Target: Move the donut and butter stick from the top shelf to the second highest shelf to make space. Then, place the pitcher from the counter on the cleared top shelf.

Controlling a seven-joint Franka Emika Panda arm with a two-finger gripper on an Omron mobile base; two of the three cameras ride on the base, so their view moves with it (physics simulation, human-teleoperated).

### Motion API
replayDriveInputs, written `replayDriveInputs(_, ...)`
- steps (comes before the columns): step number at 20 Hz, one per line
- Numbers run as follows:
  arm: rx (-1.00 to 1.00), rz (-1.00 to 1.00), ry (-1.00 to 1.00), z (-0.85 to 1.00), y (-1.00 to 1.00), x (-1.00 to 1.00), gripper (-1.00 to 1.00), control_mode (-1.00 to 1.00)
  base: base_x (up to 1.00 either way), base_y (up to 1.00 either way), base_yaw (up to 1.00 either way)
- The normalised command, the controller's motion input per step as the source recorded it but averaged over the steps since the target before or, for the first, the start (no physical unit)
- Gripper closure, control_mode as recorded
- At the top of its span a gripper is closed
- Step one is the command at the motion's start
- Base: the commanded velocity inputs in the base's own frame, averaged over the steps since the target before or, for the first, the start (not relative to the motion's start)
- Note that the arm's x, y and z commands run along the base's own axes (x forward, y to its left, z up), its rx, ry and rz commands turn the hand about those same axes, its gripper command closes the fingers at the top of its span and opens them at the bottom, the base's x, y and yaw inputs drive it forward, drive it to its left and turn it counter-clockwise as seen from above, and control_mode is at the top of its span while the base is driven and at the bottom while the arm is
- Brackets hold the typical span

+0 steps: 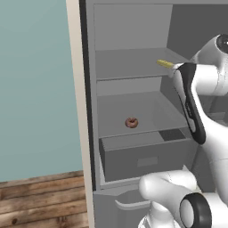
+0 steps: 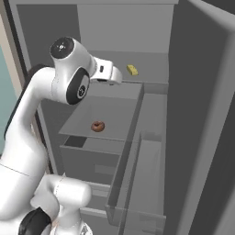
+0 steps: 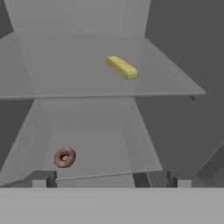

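Nearest to us, our gripper (image 3: pixel 111 180) hangs wide open and empty, its two finger tips apart at the bottom of the hand view, facing into the fridge from just outside its front.

Just past and below it lies the second highest shelf (image 3: pixel 105 144), the deeper plate. The donut (image 3: pixel 64 157) sits flat on it near the front edge, toward the left corner. We judge that half of the clearing is done, since the donut is off the upper plate.

Farther in and higher is the top shelf (image 3: pixel 65 74). The butter stick (image 3: pixel 122 67) lies flat on it, angled, right of the middle in the front half, well apart from the fingers. We judge it the next thing to reach, up and forward.
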Motion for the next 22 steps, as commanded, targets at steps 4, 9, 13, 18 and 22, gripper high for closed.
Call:
replayDriveInputs(4, 0.00, 0.02, 0.00, 0.03, -0.12, 0.38, -1.00, -1.00, 0.00, 0.00, 0.00)
replayDriveInputs(9, 0.00, 0.09, 0.00, 0.04, -0.25, 0.22, -1.00, -1.00, 0.00, 0.00, 0.00)
replayDriveInputs(13, 0.00, 0.10, 0.01, 0.02, -0.21, 0.28, -1.00, -1.00, 0.00, 0.00, 0.00)
replayDriveInputs(18, 0.00, 0.11, 0.01, 0.00, -0.04, 0.37, -1.00, -1.00, 0.00, 0.00, 0.00)
replayDriveInputs(22, 0.00, 0.10, 0.01, 0.00, -0.01, 0.43, -1.00, -1.00, 0.00, 0.00, 0.00)
